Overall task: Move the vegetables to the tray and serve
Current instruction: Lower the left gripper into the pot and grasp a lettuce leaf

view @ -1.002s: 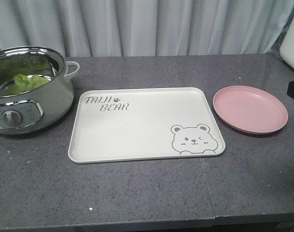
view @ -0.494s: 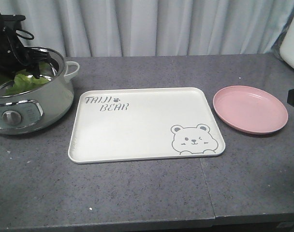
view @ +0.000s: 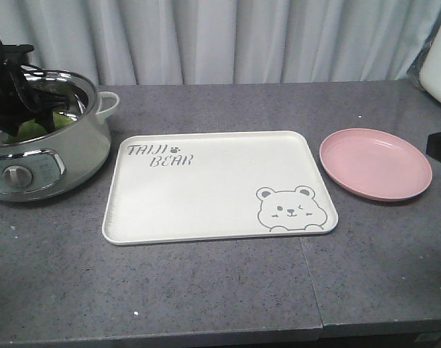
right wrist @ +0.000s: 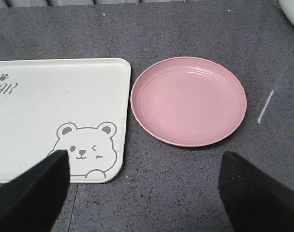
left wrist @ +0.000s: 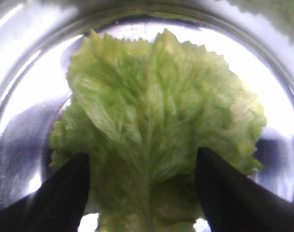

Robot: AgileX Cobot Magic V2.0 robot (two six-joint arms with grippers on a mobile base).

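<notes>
Cream-white rectangular plastic tray (view: 206, 192) with grey bear print: 1.
Round pink plate (view: 375, 163): 1.
White electric pot (view: 75, 156) with steel rim and front dial: 1.
Ruffled green lettuce (left wrist: 156, 121): 1 clump, leaf count unclear.
Black 2-finger grippers: 2, namely left gripper (left wrist: 142, 154) and right gripper (right wrist: 146, 153).

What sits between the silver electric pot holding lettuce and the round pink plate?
Only the cream-white rectangular bear tray, with nothing on it; front view.
</notes>
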